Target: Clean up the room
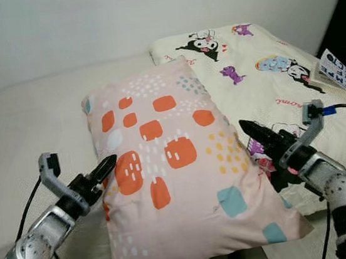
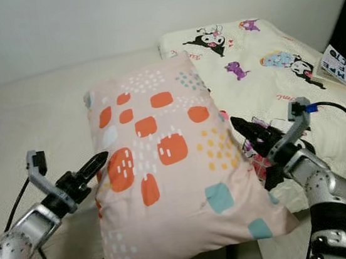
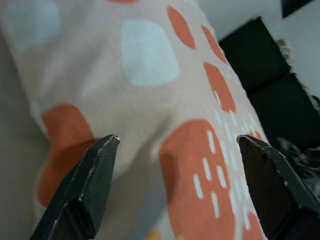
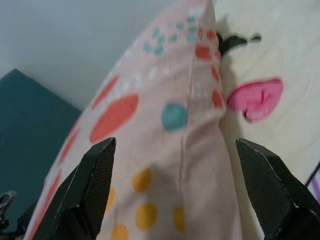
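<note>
Obs: pink patterned pillow (image 1: pixel 178 173) sits propped at the bed edge, between both grippers, leaning w/ its far top corner toward the wall. Beyond the right gripper lies a cream cartoon-print quilt (image 1: pixel 267 73); a small printed box (image 1: pixel 333 72) rests farther out on that side. Bare cream mattress (image 1: pixel 21 129) spreads beyond the left gripper.

Left gripper (image 1: pixel 99 173): fingers spread wide apart, tips at the pillow's left edge, nothing clamped. Wrist view shows both black fingers (image 3: pixel 95 175) flanking the fabric w/ an orange patch between them; looks close to touching, can't confirm contact.

Right gripper (image 1: pixel 255 133): also spread, tips at the pillow's right edge, over the quilt. Wrist view has the pillow's side seam running straight ahead between its fingers (image 4: pixel 90 185), w/ a pink print of the quilt just beside the seam.

Handling est.: pillow prob. light, soft, very compliant; cloth cover not slippery but will bunch and sag. Not fragile. Single-point pinch would likely let it droop and swing.

Grasp est.: take both side edges approx. mid-height, one gripper per side. Pinch seam/edge fabric plus some filling, not just loose cover. Right side: seam is already lined up. Risk: right fingers could catch the quilt along w/ the pillow, so close above the quilt surface.
</note>
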Tool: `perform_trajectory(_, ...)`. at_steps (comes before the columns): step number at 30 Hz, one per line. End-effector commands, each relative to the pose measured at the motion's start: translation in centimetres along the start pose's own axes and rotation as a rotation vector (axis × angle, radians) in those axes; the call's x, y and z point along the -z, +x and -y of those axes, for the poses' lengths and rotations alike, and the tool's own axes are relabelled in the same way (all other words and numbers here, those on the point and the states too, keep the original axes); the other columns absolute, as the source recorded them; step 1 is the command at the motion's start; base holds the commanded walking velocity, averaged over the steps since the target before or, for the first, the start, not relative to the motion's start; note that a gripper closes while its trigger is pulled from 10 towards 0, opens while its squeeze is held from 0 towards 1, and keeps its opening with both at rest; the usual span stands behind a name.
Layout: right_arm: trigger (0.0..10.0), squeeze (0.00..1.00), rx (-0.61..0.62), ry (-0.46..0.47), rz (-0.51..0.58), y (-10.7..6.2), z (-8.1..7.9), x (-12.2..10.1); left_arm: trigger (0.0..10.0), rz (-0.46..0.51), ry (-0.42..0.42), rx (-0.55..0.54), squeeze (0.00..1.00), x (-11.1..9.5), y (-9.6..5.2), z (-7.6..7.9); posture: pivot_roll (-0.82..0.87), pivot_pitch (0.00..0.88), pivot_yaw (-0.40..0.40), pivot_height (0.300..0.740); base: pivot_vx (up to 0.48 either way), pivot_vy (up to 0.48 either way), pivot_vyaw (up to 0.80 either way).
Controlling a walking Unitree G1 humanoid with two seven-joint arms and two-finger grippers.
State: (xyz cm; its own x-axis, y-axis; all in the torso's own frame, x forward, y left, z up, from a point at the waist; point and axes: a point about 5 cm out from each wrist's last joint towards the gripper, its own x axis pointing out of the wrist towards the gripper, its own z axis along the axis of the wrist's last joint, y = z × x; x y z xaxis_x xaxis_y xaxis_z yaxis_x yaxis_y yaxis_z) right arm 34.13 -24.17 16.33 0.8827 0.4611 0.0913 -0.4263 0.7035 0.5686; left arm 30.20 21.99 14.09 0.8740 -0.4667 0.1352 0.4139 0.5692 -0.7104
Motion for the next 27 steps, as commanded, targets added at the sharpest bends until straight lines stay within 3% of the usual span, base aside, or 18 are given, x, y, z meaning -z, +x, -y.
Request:
perform_trajectory(1,10.0,1.0,0.016,0.005,-0.042,0.3,0.4,0.9,10.0,-0.042,0.005,0.032,1.0,0.3,-0.6,0.0,0.03,0.231,0.005,0.539,0.0,0.0,0.0)
perform_trajectory(4,10.0,1.0,0.058,-0.012,-0.088,0.9,1.2,1.6,10.0,-0.112,0.073,0.008,1.0,1.0,-0.7,-0.6,0.05,0.261,-0.002,0.539,0.0,0.0,0.0)
perform_trajectory(9,10.0,1.0,0.097,0.024,-0.069,1.1,1.8,1.6,10.0,-0.097,0.159,-0.111,1.0,1.0,-0.2,-2.2,0.05,0.292,0.013,0.539,0.0,0.0,0.0)
perform_trajectory(16,10.0,1.0,0.081,0.049,-0.108,1.5,1.8,2.4,10.0,-0.095,0.11,-0.076,1.0,0.9,0.2,-2.0,0.05,0.306,0.02,0.539,0.0,0.0,0.0)
perform_trajectory(18,10.0,1.0,0.059,0.07,-0.132,1.9,1.6,2.9,10.0,-0.092,0.05,-0.024,1.0,0.9,0.5,-1.6,0.06,0.314,0.021,0.539,0.0,0.0,0.0)
perform_trajectory(21,10.0,1.0,0.051,0.08,-0.15,2.2,1.4,3.3,10.0,-0.094,0.029,0.003,1.0,1.1,0.8,-1.3,0.06,0.315,0.021,0.539,0.0,0.0,0.0)
perform_trajectory(22,10.0,0.48,0.046,0.082,-0.182,2.5,1.2,4.0,10.0,-0.105,0.005,0.03,1.0,1.6,1.0,-1.0,0.06,0.317,0.019,0.539,0.0,0.0,0.0)
perform_trajectory(24,10.0,0.48,0.046,0.082,-0.182,2.5,1.2,4.0,10.0,-0.105,0.005,0.03,1.0,1.6,1.0,-1.0,0.06,0.317,0.019,0.539,0.0,0.0,0.0)
perform_trajectory(25,10.0,0.0,0.033,0.092,-0.222,3.0,0.9,5.2,10.0,-0.13,-0.024,0.054,1.0,2.8,1.3,-0.9,0.06,0.321,0.017,0.539,0.0,0.0,0.0)
perform_trajectory(27,10.0,0.0,0.021,0.101,-0.233,3.1,0.6,5.6,10.0,-0.151,-0.033,0.064,1.0,3.5,1.4,-0.8,0.06,0.321,0.016,0.539,0.0,0.0,0.0)
